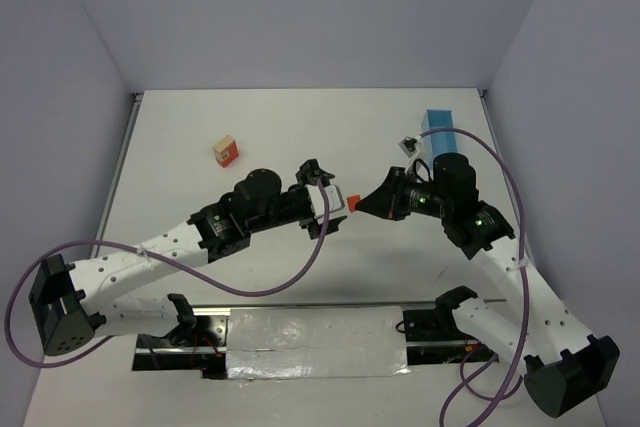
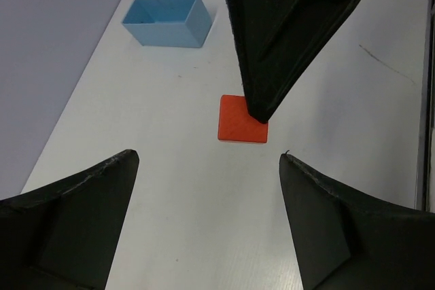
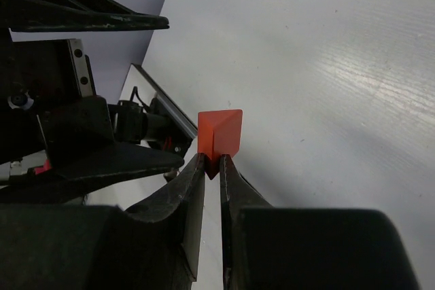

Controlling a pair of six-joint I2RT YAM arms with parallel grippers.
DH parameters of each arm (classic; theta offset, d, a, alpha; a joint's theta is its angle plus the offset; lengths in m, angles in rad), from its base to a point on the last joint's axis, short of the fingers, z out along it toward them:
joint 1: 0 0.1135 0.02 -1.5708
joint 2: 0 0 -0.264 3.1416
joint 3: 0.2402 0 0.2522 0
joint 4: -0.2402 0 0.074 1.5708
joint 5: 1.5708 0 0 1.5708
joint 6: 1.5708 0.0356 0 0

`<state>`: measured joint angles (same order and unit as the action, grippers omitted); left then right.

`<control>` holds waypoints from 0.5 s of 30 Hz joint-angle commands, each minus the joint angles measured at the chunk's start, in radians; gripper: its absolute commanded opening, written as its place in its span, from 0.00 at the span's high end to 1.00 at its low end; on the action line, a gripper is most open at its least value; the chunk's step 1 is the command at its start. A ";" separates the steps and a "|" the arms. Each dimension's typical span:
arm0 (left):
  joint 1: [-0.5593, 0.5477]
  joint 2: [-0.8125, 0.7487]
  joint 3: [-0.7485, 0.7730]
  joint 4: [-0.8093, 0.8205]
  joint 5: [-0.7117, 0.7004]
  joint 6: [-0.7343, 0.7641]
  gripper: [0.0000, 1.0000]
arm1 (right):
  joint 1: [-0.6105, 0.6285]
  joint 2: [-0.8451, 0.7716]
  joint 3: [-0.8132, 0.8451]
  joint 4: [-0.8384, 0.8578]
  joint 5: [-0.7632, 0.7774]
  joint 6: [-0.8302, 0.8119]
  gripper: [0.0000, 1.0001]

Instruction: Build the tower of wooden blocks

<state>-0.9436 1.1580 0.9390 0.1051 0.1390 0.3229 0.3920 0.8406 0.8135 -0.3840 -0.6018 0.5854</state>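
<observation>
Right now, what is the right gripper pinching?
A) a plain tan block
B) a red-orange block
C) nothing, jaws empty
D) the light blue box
B: in the right wrist view, the right gripper has its fingertips closed on the lower edge of the red-orange block. The light blue box stands apart on the table, untouched.

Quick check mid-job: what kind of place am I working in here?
Most likely a lab robot test cell: a white table boxed in by plain pale walls, two arms bolted to its near edge, and only small props, wooden blocks and a light blue box.
</observation>
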 commanded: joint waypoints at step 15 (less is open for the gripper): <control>-0.064 0.084 0.067 0.079 -0.050 0.065 0.23 | -0.007 -0.028 0.036 -0.018 -0.041 -0.018 0.96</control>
<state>-0.9993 1.2232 0.9600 0.1383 0.0826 0.3897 0.3870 0.8303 0.8135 -0.4152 -0.6174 0.5758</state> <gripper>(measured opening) 0.774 0.174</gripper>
